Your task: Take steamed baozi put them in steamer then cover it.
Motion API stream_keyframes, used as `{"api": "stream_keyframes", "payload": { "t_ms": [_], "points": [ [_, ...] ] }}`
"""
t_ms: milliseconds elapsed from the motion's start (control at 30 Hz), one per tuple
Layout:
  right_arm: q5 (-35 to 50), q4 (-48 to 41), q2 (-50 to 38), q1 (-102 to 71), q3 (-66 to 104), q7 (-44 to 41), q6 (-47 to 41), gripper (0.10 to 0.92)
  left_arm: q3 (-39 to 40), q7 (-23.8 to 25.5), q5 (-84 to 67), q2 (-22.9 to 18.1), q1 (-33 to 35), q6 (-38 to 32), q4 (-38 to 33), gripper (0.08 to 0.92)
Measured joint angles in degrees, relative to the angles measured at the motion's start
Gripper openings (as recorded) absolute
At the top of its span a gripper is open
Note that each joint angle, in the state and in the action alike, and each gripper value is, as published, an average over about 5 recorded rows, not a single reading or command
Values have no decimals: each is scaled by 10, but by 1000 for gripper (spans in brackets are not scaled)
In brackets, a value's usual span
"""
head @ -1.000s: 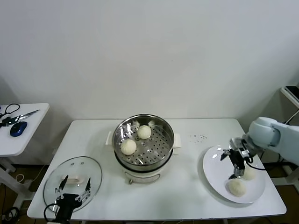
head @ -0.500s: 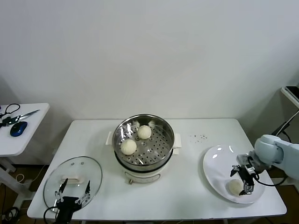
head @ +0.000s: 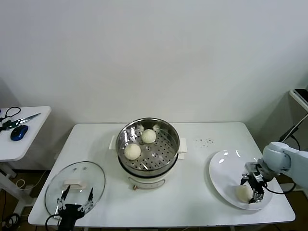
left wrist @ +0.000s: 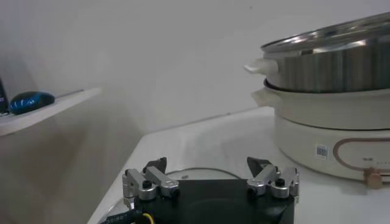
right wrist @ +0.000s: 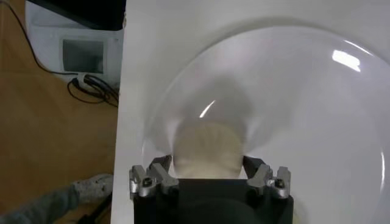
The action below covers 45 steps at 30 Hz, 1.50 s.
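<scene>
Your head view: two cream-white domed baozi (head: 132,151) sit in the shiny round steel steamer (head: 172,131) mid-bench (head: 192,190). At four o'clock, your right gripper (head: 253,188) straddles a baozi on the flat white plate (head: 222,174).

Left wrist: your left gripper (left wrist: 211,181) is spread, empty.

Right wrist: fingers (right wrist: 258,175) flank the bun; contact unclear.

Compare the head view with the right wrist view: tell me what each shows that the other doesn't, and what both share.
Only the head view shows the steamer with two baozi on its tray, the glass lid lying on the table, the left gripper open by that lid, and the side table.

Only the right wrist view shows a person's foot on the floor beyond the table edge.

Both show the white plate and the right gripper with its fingers either side of a baozi.
</scene>
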Motion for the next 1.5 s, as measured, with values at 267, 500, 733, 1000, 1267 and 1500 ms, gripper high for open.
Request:
{"api": "stream_keyframes", "payload": {
  "t_ms": [267,500,733,1000,1267,1500],
  "points": [
    [2,-3,6,14,-10,-1,10,713,1,0,2,-1,1,0,0,823],
    [1,-9,28,88,-57,-11,60,709,3,0,2,-1,1,-1,0,823],
    [-6,-12,90,223,-127,-27,160,704,3,-1,2,0,7,-3,0,823],
    [-1,-21,198,363,-161,-40,285,706,3,-1,1,1,11,-4,-1,823],
    [-5,-17,318,414,-141,-47,356,707,8,0,3,4,5,0,-7,823],
    [-25,-15,406,398,-120,-52,386,704,8,0,4,5,3,1,-8,823]
  ]
}}
